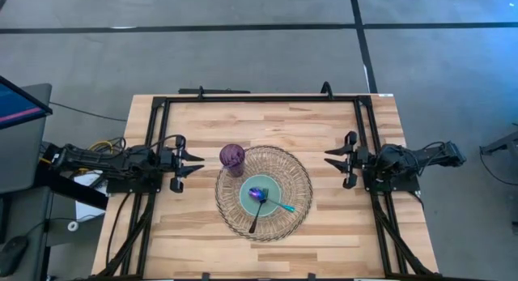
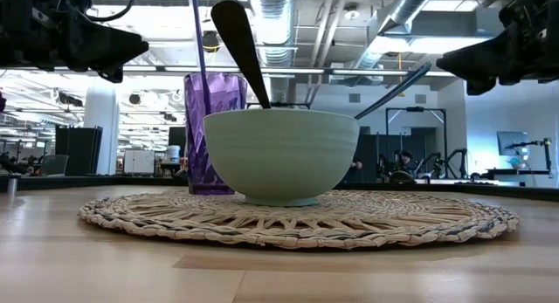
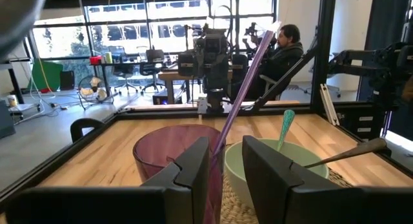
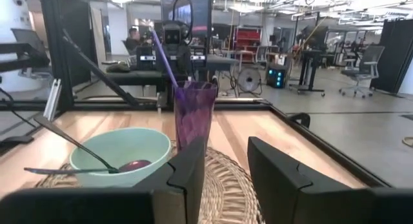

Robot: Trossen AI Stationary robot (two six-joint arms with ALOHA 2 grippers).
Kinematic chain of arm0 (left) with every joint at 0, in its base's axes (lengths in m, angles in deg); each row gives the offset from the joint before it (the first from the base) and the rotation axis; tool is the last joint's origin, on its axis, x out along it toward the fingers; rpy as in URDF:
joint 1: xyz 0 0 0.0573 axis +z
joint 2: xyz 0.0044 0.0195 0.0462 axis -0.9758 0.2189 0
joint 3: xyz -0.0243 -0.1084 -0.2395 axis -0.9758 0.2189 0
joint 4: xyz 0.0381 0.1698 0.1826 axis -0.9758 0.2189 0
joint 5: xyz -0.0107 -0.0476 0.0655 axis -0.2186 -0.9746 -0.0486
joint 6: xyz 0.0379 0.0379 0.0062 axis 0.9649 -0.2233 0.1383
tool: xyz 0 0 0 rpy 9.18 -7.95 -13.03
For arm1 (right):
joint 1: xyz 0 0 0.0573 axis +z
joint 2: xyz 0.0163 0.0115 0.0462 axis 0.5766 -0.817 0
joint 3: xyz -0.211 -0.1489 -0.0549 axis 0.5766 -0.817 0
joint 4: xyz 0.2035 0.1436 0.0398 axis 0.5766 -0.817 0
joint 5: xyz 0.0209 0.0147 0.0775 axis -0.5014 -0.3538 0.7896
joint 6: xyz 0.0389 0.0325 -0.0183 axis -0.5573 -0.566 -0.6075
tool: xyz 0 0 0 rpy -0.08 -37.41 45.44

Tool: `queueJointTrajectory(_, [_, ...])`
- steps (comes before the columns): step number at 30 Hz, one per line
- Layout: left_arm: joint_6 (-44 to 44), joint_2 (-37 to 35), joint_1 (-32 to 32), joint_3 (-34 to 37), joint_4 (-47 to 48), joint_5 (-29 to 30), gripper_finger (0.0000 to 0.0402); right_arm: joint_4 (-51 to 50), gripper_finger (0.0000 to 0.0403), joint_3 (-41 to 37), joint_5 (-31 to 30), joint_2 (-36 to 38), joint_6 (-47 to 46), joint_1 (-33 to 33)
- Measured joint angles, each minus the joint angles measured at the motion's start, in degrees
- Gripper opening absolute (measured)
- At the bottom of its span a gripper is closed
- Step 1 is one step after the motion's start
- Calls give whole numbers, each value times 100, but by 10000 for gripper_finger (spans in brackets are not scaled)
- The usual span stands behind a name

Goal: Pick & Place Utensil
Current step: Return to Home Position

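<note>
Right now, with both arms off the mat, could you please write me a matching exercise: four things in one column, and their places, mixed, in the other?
Things
1. violet straw
2. pale green bowl
3. violet cup
4. left arm

Places
A. in the middle of the woven mat
B. at the left side of the table, off the mat, jaws open
C. on the mat's edge, next to the bowl
D. leaning inside the cup

Pairs: 1-D, 2-A, 3-C, 4-B
</note>
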Motion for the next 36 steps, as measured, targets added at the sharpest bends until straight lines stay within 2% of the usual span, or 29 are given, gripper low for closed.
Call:
queueJointTrajectory(22, [0, 75, 0, 0, -22, 1, 95, -21, 111, 5, -7, -58, 56, -6])
queueJointTrajectory(36, [0, 477, 0, -2, -39, 0, 95, -27, 111, 5, -7, -58, 49, -6])
